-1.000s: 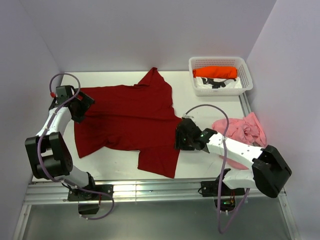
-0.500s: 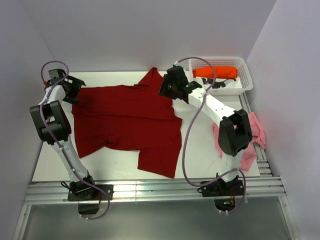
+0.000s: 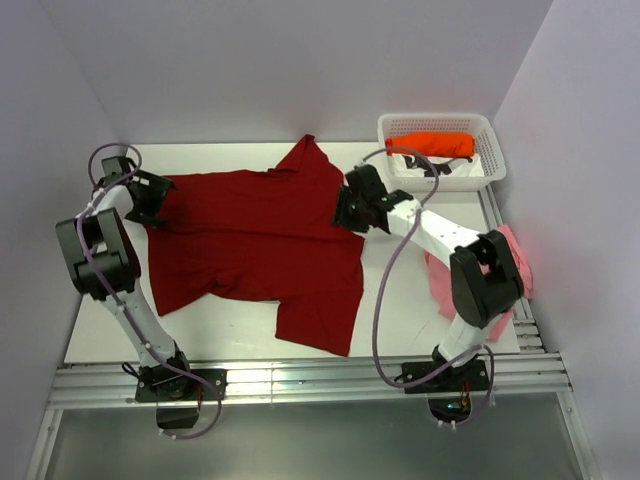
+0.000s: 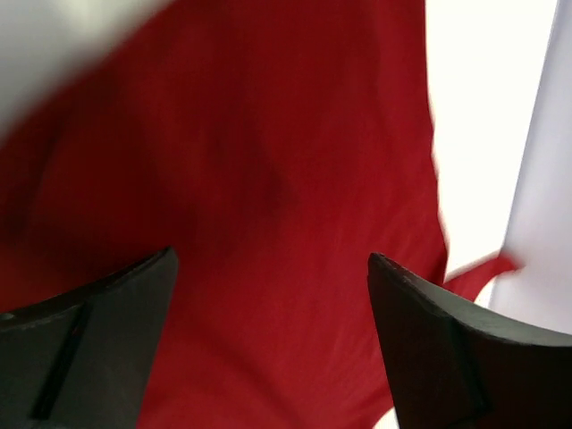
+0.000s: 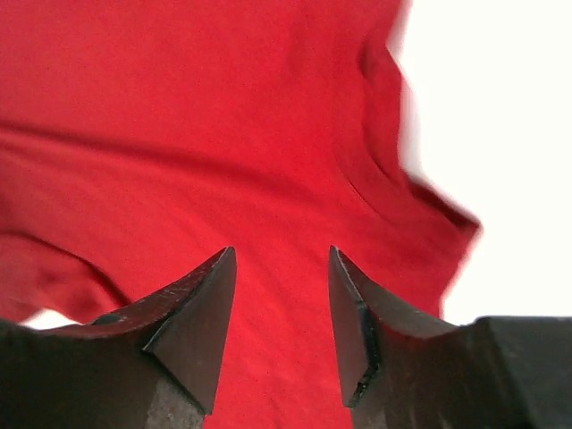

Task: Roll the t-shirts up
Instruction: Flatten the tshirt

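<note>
Red shirt [image 3: 250,230] lies spread on the table [image 3: 215,322] — left claw [image 4: 271,295] released over one side edge, right claw [image 5: 281,286] released over the opposite edge, neither grasping cloth.

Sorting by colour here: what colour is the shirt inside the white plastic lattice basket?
Bright orange t-shirt, seen best from the top external view.

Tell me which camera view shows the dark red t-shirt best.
The top external view: the dark red t-shirt lies spread on the table, nearly its whole outline visible. The left wrist view shows only a blurred red stretch; the right wrist view, a wrinkled part by its edge.
</note>
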Robot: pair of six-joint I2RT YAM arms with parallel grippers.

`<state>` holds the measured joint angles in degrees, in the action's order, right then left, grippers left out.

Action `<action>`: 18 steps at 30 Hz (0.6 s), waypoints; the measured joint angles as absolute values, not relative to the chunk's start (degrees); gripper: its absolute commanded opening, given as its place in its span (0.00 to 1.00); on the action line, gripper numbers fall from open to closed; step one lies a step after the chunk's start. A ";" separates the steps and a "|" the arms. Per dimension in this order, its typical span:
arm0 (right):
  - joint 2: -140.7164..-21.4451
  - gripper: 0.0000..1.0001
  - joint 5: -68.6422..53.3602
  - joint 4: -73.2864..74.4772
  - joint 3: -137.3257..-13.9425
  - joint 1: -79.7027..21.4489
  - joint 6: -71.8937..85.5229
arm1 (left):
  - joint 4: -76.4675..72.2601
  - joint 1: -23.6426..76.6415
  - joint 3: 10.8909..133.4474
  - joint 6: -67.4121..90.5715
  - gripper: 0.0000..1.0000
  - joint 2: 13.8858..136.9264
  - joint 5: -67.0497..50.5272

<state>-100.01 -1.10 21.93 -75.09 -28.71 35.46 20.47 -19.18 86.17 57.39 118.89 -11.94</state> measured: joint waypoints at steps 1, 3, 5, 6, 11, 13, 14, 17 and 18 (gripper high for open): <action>-98.17 0.55 -1.02 22.11 -72.12 -28.71 35.33 | 20.82 -18.48 83.00 56.88 0.97 115.50 -11.55; -94.02 0.56 -0.89 22.37 -66.30 -28.73 35.05 | 21.67 -16.67 76.69 56.01 0.99 107.22 -10.46; -90.00 0.57 -0.89 22.06 -61.49 -28.73 35.00 | 21.96 -14.85 71.07 55.07 1.00 98.02 -9.69; -87.35 0.57 -0.86 22.17 -58.59 -28.73 35.05 | 21.98 -13.96 68.69 54.61 0.99 93.65 -9.56; -79.85 0.57 -0.99 21.61 -49.25 -29.15 36.03 | 24.47 -13.41 60.80 52.66 0.96 78.28 -8.73; -78.15 0.57 -0.84 21.50 -45.91 -29.80 36.77 | 26.35 -13.74 58.85 52.10 0.96 76.77 -7.73; -77.65 0.57 -0.86 21.37 -44.60 -30.22 37.10 | 27.64 -13.82 57.56 51.79 0.96 76.38 -7.27; -77.25 0.56 -0.40 21.43 -41.71 -31.20 37.93 | 30.50 -13.85 53.34 51.57 0.96 74.72 -5.80; -77.47 0.55 -0.16 21.47 -41.12 -31.40 38.09 | 31.33 -13.87 51.86 51.62 0.96 73.76 -5.41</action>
